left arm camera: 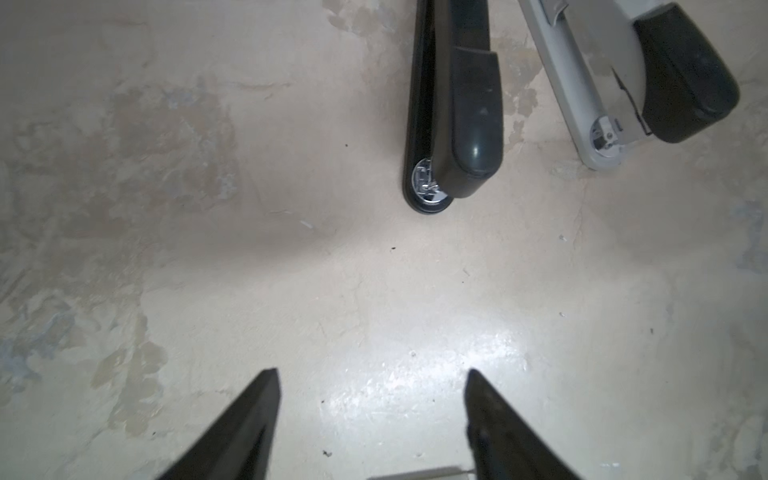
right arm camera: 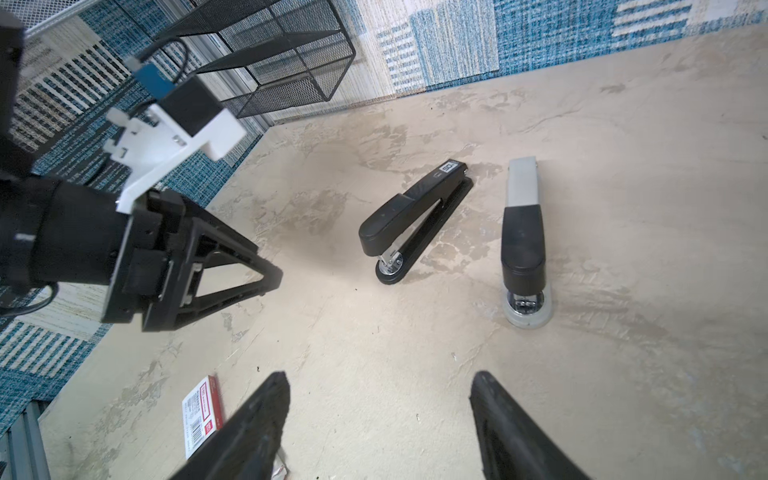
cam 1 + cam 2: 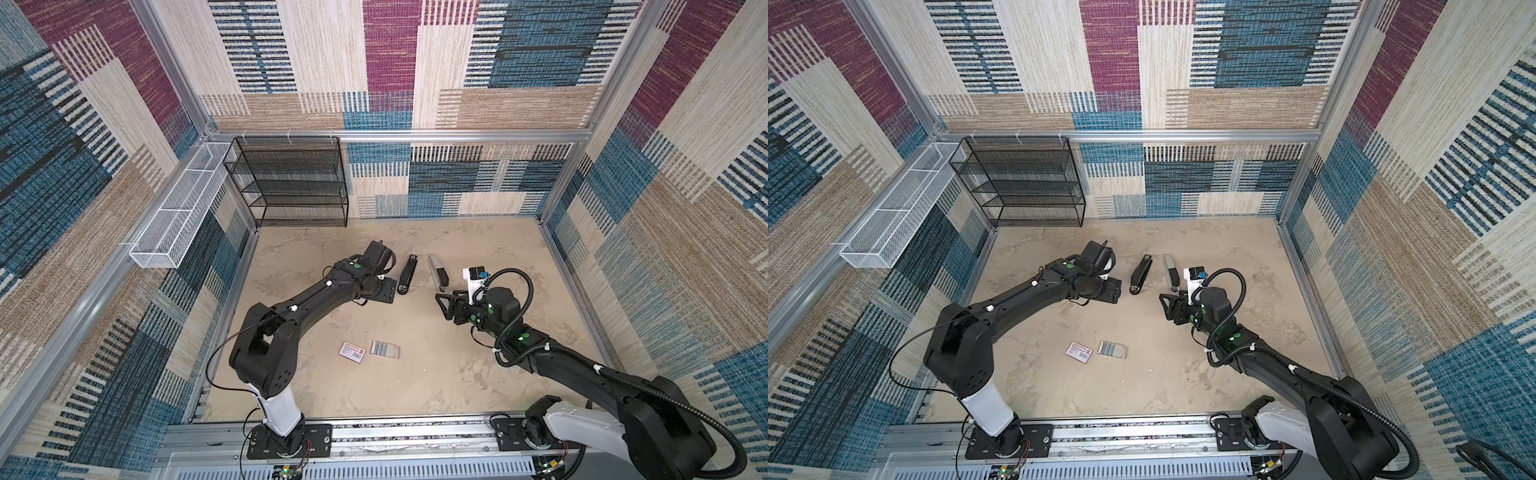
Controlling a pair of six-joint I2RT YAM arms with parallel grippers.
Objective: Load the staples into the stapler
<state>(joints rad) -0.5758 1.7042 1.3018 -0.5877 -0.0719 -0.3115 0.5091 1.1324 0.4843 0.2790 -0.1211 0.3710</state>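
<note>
The staples (image 3: 380,348) lie in grey rows in their small flat tray (image 3: 395,352) near the front of the table (image 3: 457,386), just beside the white box (image 3: 353,350) with the red label and well apart from everything else we need. Farther back, the black stapler (image 2: 415,224) and the grey stapler (image 2: 523,241) sit side by side, near each other but not touching, and both look closed. The left gripper (image 1: 370,386) hangs beside the black stapler's nose, its jaws spread wide with nothing but bare table between them. The right gripper (image 2: 380,386) faces both staplers with its jaws parted too, and it holds nothing. From here we see several ways to slip. With two staplers this close, we cannot tell which one is meant, and a reach for one could knock the other askew. Neither stapler is pinned down, so in our judgement lifting a top without bracing the base would drag or tip the whole body. The staple strips look thin and lie flat, so a pinch may skate over them, push the light tray away or snap a strip apart. Both arms crowd the same patch of table, and a careless swing could bring them together.
</note>
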